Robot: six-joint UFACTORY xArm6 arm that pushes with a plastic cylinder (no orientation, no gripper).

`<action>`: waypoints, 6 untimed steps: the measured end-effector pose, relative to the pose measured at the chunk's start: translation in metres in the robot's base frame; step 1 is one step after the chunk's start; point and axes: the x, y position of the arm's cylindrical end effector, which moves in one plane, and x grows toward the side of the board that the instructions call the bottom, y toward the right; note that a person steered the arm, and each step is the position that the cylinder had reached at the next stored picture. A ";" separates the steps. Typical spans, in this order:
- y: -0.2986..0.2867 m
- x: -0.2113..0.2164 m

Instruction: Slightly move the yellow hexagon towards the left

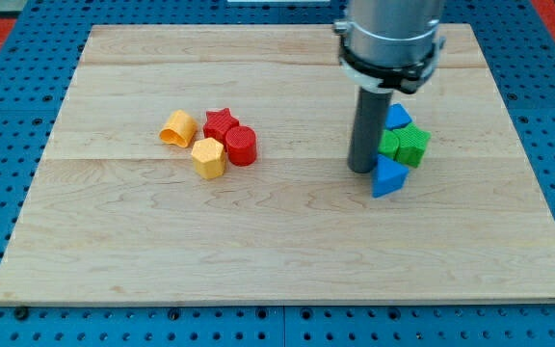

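The yellow hexagon [208,158] lies left of the board's middle. It touches a red cylinder [241,146] on its right. A red star [221,122] sits just above them, and a yellow-orange curved block [177,128] lies to the upper left. My tip [361,170] rests on the board far to the right of the hexagon, right beside a cluster of blue and green blocks.
Next to my tip lie a blue triangle [388,177], two green blocks [405,146] and another blue triangle [398,117]. The wooden board [277,251] lies on a blue perforated table.
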 end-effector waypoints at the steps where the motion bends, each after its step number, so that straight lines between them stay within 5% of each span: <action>1: -0.061 0.000; 3: -0.101 0.038; 5: -0.191 -0.009; 6: -0.158 0.023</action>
